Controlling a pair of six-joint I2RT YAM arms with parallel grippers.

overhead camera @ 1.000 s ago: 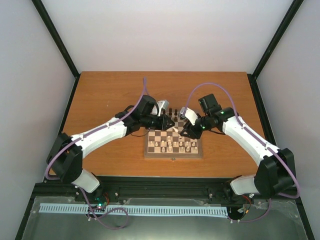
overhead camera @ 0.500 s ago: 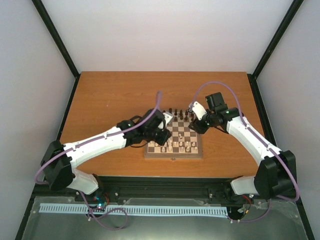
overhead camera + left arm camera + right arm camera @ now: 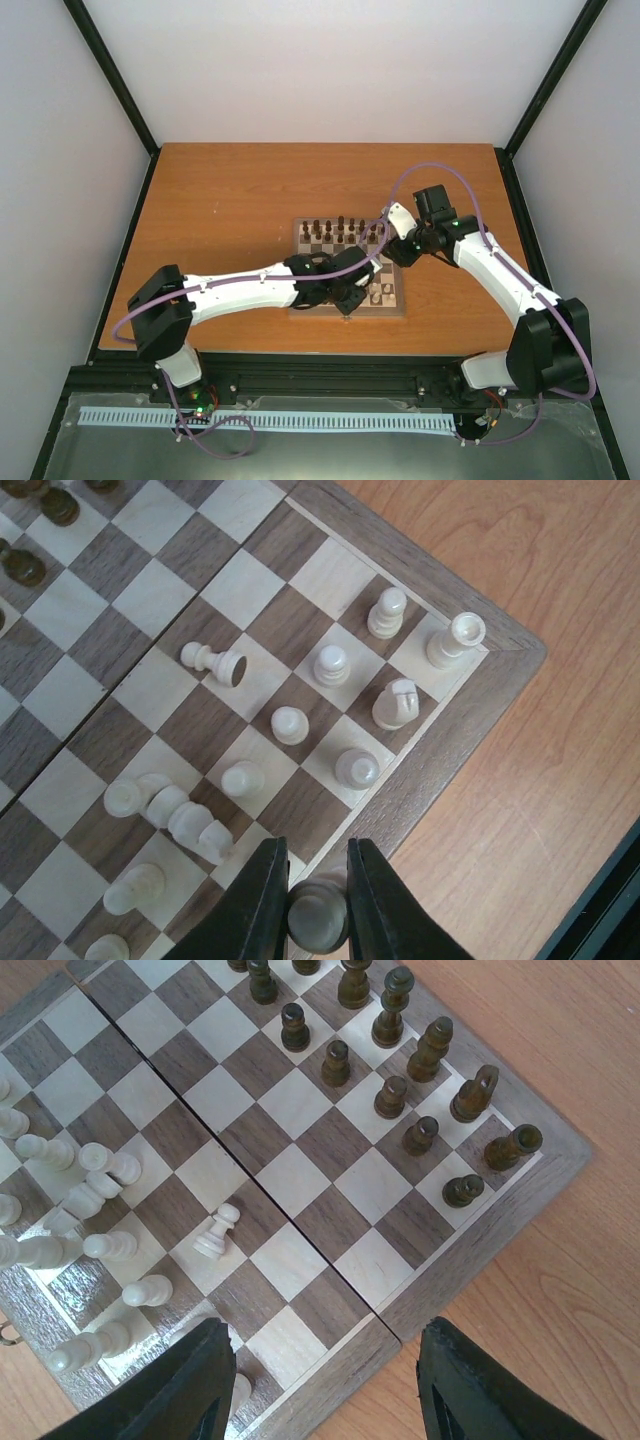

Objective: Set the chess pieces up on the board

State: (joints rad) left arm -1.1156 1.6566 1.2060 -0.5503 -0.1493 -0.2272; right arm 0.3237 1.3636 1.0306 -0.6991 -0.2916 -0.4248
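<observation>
The board (image 3: pixel 400 292) lies mid-table. Dark chess pieces (image 3: pixel 340 228) stand in its far rows, also in the right wrist view (image 3: pixel 400 1090). Cream chess pieces (image 3: pixel 335 665) fill the near rows, some standing. A pawn (image 3: pixel 215 662) and several others (image 3: pixel 180 815) lie on their sides. My left gripper (image 3: pixel 317 880) is shut on a cream piece (image 3: pixel 317 920) above the board's near border (image 3: pixel 450 730), and it also shows from the top view (image 3: pixel 350 296). My right gripper (image 3: pixel 325 1360) is open and empty over the board's right edge (image 3: pixel 470 1250), near a leaning cream pawn (image 3: pixel 217 1232).
The orange-brown table (image 3: pixel 220 200) extends around the board. Black frame posts and white walls close in the sides and back. My left arm (image 3: pixel 250 290) lies along the board's near left side.
My left gripper has moved from the board's middle to its near side. My right gripper has shifted slightly toward the board's right edge.
</observation>
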